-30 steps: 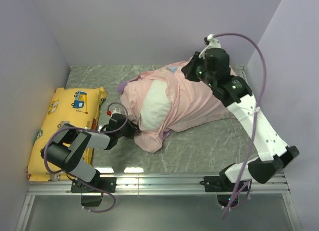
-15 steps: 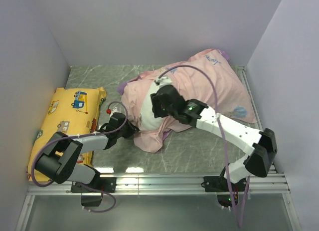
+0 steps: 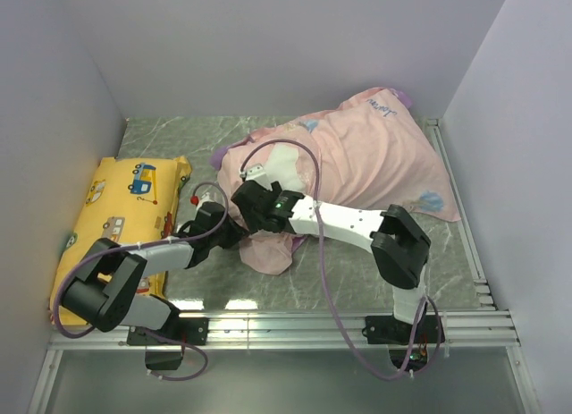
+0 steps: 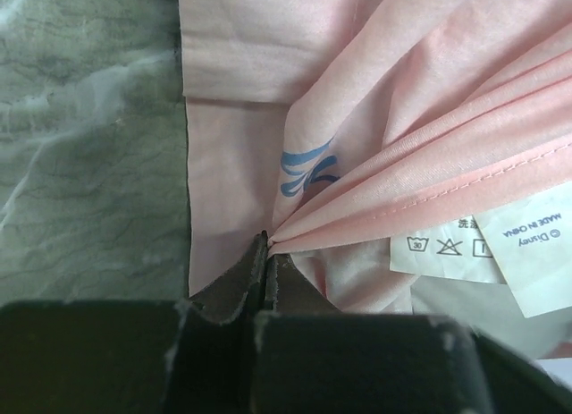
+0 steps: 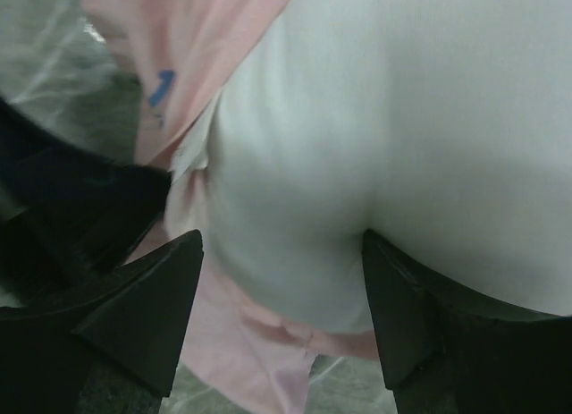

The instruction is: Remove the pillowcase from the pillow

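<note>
Left wrist view: my left end effector (image 4: 266, 253) clamps the pillowcase (image 4: 429, 119) hem, anchoring it on the bench (image 4: 89, 164), so my right end effector (image 5: 281, 253), jaws apart, can grip the half-bared pillow (image 5: 402, 119).

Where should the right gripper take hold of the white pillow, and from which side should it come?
Probably the bare rounded end of the pillow, which bulges out of the pillowcase opening toward the near left. Come from that side, the open right gripper straddling the bulge, while the left gripper pinches the hem.
</note>
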### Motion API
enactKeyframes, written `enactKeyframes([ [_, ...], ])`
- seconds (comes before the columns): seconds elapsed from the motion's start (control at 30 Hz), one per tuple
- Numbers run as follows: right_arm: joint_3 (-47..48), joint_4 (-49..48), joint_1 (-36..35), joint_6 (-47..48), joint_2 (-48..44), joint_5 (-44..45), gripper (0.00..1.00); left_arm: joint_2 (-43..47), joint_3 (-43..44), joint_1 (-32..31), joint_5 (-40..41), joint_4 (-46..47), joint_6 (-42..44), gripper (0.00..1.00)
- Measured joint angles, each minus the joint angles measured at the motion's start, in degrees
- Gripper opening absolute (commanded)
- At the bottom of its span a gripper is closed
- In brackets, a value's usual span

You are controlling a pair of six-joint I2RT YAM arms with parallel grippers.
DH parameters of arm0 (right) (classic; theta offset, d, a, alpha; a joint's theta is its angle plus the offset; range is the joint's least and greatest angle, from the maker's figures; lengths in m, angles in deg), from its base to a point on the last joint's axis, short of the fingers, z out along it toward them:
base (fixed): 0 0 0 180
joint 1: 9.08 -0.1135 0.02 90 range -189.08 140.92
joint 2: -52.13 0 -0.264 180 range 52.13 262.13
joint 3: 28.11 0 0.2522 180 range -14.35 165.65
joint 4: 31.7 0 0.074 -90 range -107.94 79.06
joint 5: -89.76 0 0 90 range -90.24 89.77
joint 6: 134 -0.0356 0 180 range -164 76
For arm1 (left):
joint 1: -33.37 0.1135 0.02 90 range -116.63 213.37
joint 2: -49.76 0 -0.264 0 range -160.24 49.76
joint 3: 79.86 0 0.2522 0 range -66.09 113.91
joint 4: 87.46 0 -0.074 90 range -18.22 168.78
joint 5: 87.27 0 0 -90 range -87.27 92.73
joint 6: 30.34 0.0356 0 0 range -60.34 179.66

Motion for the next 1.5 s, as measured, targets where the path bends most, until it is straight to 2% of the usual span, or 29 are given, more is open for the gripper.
enactKeyframes([
  [0.03, 0.6, 0.5, 0.1, -0.3, 1.2, 0.8, 0.72, 0.0, 0.0, 0.0, 0.0, -0.1, 0.0, 0.00],
  [0.1, 1.6, 1.2, 0.4, -0.6, 2.8, 1.4, 0.67, 0.1, 0.0, 0.0, 0.0, -0.5, 0.0, 0.00],
  [0.13, 2.3, 1.7, 0.7, -0.7, 3.4, 1.4, 0.49, 0.3, -0.1, 0.0, 0.0, -0.7, 0.0, 0.01],
  [0.17, 2.8, 2.1, 1.0, -0.4, 3.9, 1.3, 0.38, 0.7, -0.2, 0.0, 0.0, -0.9, 0.0, 0.00],
  [0.2, 3.6, 2.4, 1.6, -0.3, 4.5, 0.8, 0.23, 1.1, -0.2, 0.0, 0.1, -1.1, 0.0, 0.00],
  [0.23, 4.3, 2.8, 2.1, -0.3, 5.0, 0.1, 0.00, 1.5, -0.3, 0.0, 0.1, -1.4, 0.1, 0.01],
  [0.37, 4.7, 2.0, 5.2, -0.3, 5.4, -6.7, 0.00, 3.4, -0.3, 0.0, 0.6, -2.9, 0.5, 0.01],
  [0.47, 1.2, -1.5, 9.1, -1.1, 2.3, -16.1, 0.00, 4.9, -0.3, 0.0, 1.3, -3.8, 1.2, 0.00],
  [0.67, -10.1, -11.2, 23.4, -9.6, -8.9, -39.1, 0.00, 9.0, -0.2, -0.4, 1.2, -2.6, 1.4, 0.01],
  [0.8, -11.0, -13.3, 28.2, -14.3, -11.3, -44.9, 0.00, 11.5, -0.3, -0.8, 1.0, -0.3, 1.0, 0.00],
  [1.03, -11.0, -14.4, 27.8, -17.9, -11.8, -45.3, 0.00, 13.2, -1.6, -0.8, 0.5, 0.9, 0.2, 0.01],
  [1.2, -12.1, -14.7, 23.7, -16.8, -14.4, -38.1, 0.00, 17.6, -0.1, -0.8, -1.0, -4.2, 0.2, 0.11],
  [1.33, -14.8, -16.5, 19.7, -15.9, -18.5, -30.1, 0.00, 20.6, 6.0, -1.0, -2.0, -10.9, 0.2, 0.17],
  [1.43, -14.9, -17.7, 17.9, -15.5, -19.4, -25.6, 0.00, 20.8, 10.8, -1.8, -1.9, -14.0, 0.1, 0.28],
  [1.47, -14.9, -18.2, 17.3, -15.5, -19.4, -24.4, 0.00, 20.8, 11.5, -2.2, -1.7, -14.6, -0.1, 0.39],
  [1.5, -14.9, -18.3, 16.9, -15.4, -19.3, -23.5, 0.00, 21.0, 12.2, -2.7, -1.4, -15.5, -0.2, 0.45],
])
